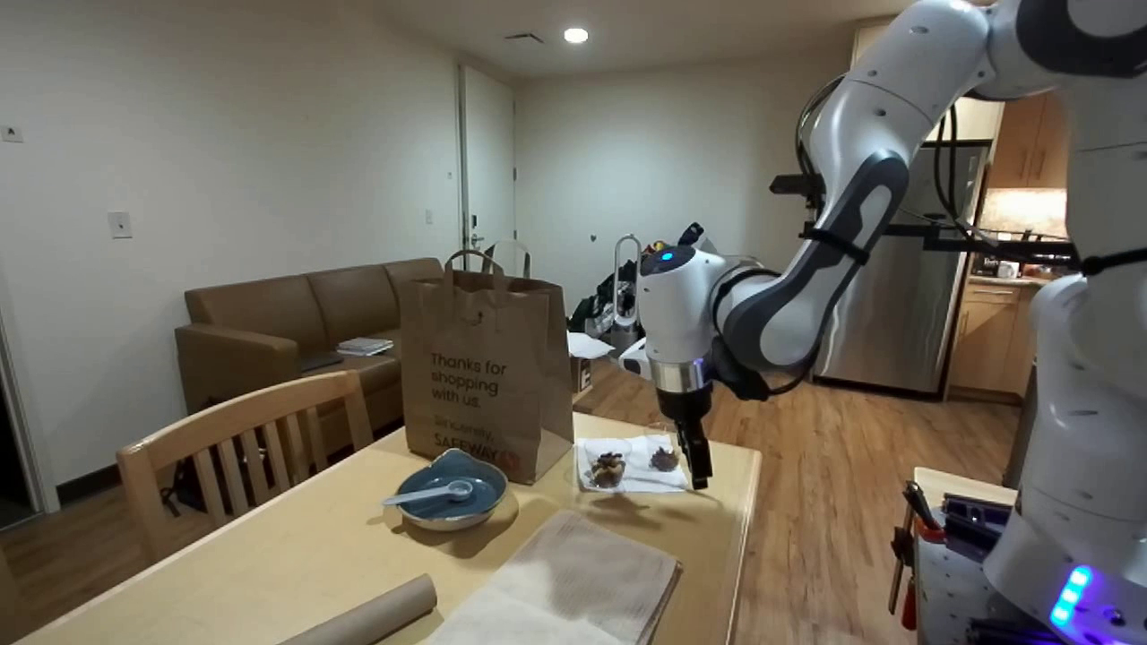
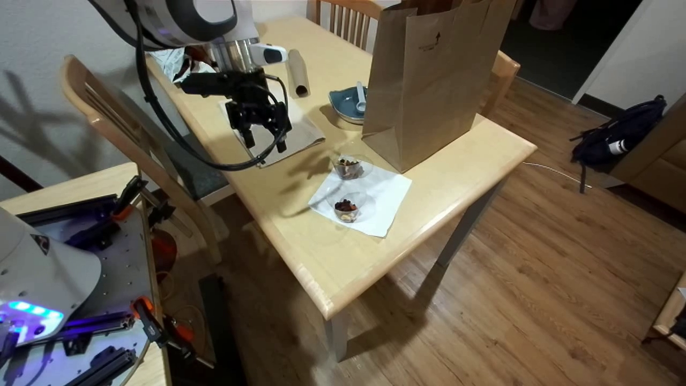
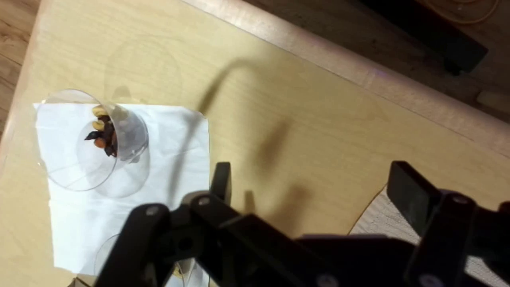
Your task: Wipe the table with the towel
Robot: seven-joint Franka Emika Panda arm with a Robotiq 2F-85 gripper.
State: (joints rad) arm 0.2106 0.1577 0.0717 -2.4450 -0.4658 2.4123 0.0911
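Note:
The towel (image 1: 564, 573) is a flat, pale, finely striped cloth on the wooden table (image 1: 269, 555). It also shows in an exterior view (image 2: 303, 134), partly behind the gripper, and at the lower right of the wrist view (image 3: 382, 219). My gripper (image 1: 699, 479) is open and empty above the table near its long edge. In the wrist view the spread fingers (image 3: 311, 175) have bare table between them. The right finger overlaps the towel's corner in that view; the left finger is beside a white napkin (image 3: 71, 223). The gripper also shows in an exterior view (image 2: 266, 142).
Two clear cups with nuts and dried fruit (image 2: 348, 169) (image 2: 347, 208) stand on the napkin. A blue bowl (image 1: 448, 515) with a light spoon (image 1: 430, 493) and a tall paper bag (image 1: 484, 376) stand nearby. A cardboard tube (image 1: 367, 618) lies beside the towel. Chairs stand around the table.

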